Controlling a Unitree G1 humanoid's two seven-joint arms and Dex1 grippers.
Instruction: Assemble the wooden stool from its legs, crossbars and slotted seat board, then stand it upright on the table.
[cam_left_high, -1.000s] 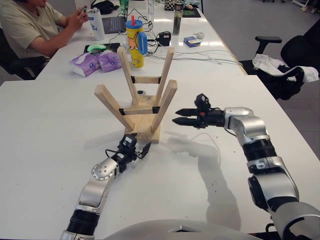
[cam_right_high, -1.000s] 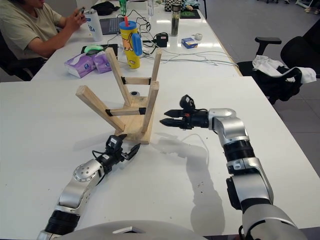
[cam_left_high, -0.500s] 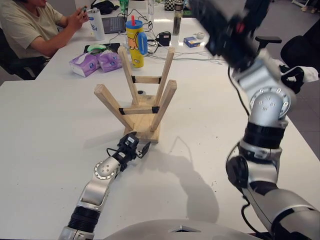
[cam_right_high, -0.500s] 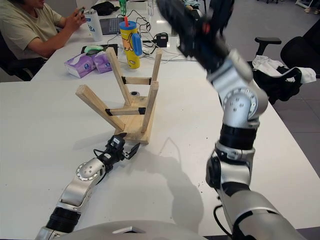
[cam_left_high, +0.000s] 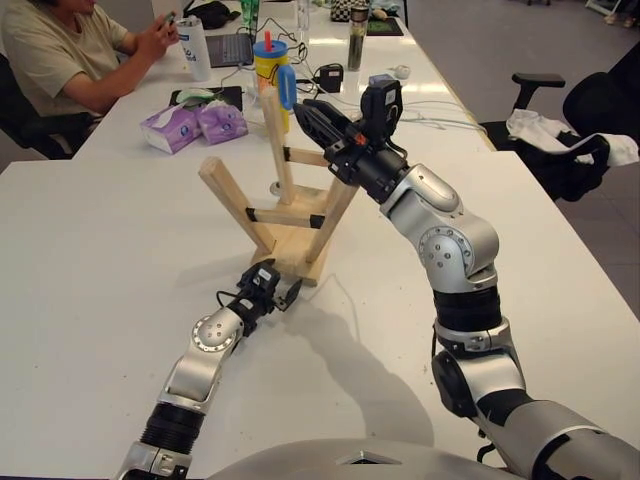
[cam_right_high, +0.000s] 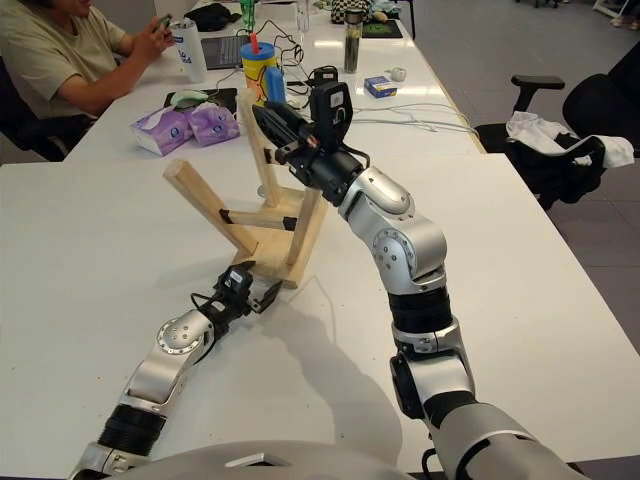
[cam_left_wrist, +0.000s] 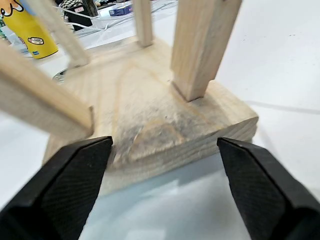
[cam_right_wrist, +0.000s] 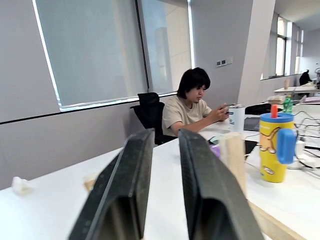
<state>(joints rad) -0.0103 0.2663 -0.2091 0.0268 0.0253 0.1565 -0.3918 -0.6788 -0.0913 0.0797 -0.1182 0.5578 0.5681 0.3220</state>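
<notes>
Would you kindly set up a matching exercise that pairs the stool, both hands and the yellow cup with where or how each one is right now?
Things:
1. stool
2. left hand
3. right hand
4. yellow cup

States:
A. nearly closed, raised beside the upturned legs
B. standing on the far table, behind the stool
C. upside down, legs pointing up
D. open, low at the near edge of the seat board

Pairs: 1-C; 2-D; 3-A; 4-B
</notes>
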